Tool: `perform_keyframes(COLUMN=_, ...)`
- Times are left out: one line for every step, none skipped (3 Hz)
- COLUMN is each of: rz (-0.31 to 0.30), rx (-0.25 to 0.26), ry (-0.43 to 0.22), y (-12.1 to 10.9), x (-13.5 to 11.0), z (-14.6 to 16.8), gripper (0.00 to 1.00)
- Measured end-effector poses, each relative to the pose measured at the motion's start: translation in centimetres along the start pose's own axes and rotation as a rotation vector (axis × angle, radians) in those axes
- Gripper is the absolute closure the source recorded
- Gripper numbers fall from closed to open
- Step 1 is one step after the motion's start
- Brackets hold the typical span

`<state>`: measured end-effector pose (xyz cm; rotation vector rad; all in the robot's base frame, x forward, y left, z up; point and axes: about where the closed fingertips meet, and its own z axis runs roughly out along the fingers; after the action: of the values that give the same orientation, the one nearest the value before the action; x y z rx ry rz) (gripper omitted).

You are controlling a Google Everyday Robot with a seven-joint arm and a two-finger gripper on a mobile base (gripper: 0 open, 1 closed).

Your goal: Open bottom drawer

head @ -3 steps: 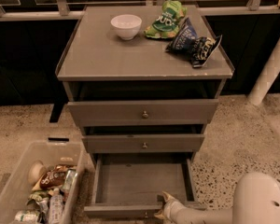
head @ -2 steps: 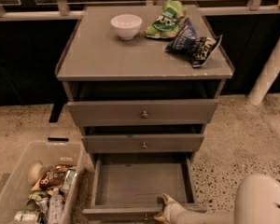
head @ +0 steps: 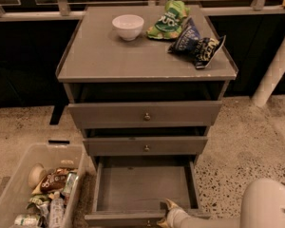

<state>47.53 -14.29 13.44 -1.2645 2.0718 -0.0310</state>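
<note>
Now btm drawer [head: 142,190] open, gripper [head: 165,213] at front

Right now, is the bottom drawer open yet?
Nearly done: the bottom drawer sticks out far, showing its bare grey inside. In hand: the pincer sits at the drawer's front edge. Left: maybe a last little pull, then backing away.

**Camera view.** A single view from high in front of the cabinet [head: 133,61], tilted steeply downward and facing its drawer fronts at moderate range. The cabinet top lies toward 12 o'clock and the pulled-out bottom drawer [head: 142,186] toward 6 o'clock. The gripper [head: 165,214] sits at that drawer's front edge near 6 o'clock. The arm [head: 268,205] enters from 5 o'clock, cut by the frame corner.
</note>
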Motion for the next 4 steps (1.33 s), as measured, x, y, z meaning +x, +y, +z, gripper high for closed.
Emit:
perform_keyframes(rz=0.0, rx=0.0, ry=0.0, y=-0.08, x=-0.14, z=-0.17, gripper=0.81)
perform_keyframes(rz=0.0, rx=0.0, ry=0.0, y=-0.08, x=-0.14, z=-0.17, gripper=0.58)
perform_keyframes(rz=0.0, rx=0.0, ry=0.0, y=-0.07, x=-0.14, z=-0.17, gripper=0.35)
perform_keyframes(rz=0.0, rx=0.0, ry=0.0, y=-0.07, x=-0.14, z=-0.17, gripper=0.12)
